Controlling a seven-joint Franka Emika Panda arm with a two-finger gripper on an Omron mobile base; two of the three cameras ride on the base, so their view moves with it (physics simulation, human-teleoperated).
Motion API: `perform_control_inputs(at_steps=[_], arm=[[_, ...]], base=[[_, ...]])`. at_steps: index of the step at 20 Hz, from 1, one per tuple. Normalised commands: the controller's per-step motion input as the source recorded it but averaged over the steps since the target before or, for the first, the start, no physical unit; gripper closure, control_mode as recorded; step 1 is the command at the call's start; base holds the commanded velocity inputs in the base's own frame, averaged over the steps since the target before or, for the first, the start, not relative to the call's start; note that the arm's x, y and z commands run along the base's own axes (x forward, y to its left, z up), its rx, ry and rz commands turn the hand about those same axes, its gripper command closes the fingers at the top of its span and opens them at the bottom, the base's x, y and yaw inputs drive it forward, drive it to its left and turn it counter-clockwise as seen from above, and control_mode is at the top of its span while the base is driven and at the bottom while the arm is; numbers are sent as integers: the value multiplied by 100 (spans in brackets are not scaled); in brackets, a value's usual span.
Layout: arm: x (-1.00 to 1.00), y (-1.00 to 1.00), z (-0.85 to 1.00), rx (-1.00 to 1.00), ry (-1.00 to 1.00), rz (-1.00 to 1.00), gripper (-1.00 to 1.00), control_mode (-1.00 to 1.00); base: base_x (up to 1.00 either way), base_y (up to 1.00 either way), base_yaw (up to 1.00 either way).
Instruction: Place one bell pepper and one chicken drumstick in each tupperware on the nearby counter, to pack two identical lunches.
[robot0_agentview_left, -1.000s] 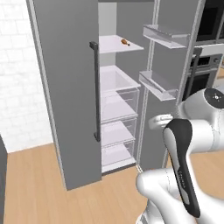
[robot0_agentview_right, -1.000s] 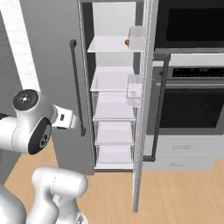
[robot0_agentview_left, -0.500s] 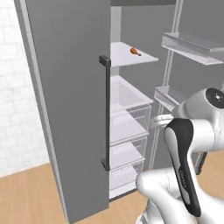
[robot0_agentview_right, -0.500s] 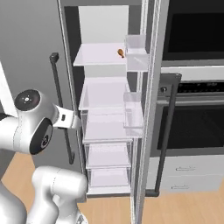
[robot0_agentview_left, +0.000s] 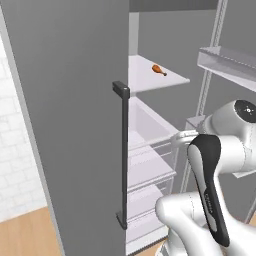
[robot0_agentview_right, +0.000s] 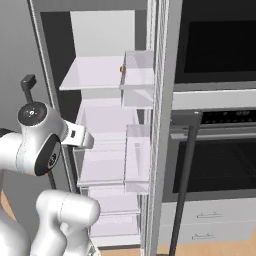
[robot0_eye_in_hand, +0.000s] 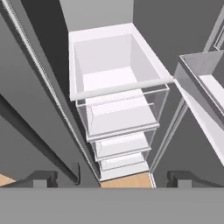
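Note:
One chicken drumstick (robot0_agentview_left: 159, 70) lies on the upper white shelf (robot0_agentview_left: 150, 82) of the open fridge. In the right base view it is a small orange spot (robot0_agentview_right: 121, 69) half hidden behind a clear door bin. My gripper (robot0_eye_in_hand: 111, 179) is open with nothing between its fingertips (robot0_eye_in_hand: 43, 178). It points down into the fridge over a white drawer (robot0_eye_in_hand: 113, 65), well below the drumstick's shelf. The bell pepper, the tupperware and the counter are out of view.
The grey fridge door (robot0_agentview_left: 70, 125) with its dark vertical handle (robot0_agentview_left: 122, 155) stands close on the left. Door bins (robot0_agentview_left: 227, 62) hang on the right. Clear drawers (robot0_agentview_right: 107, 165) stack below. A black oven (robot0_agentview_right: 215, 100) with a dark handle (robot0_agentview_right: 185, 170) is on the right.
The whole picture has shifted and grown: the base has driven closer to the open fridge. The drumstick stays on its shelf and the gripper stays open.

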Motion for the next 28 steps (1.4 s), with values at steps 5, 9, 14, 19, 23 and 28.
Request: perform_control_inputs(at_steps=[5,9,14,19,23,28], arm=[[0,0,0,0,0,0,-100,100],[0,0,0,0,0,0,-100,100],[0,0,0,0,0,0,-100,100],[45,25,5,-1,-3,0,-100,-100],[52,4,43,0,-15,-3,-100,-100],[51,0,78,0,-9,0,-100,-100]], base=[[58,-9,0],[41,-29,-1],[40,-21,0],[0,0,0],[0,0,0],[0,0,0]])
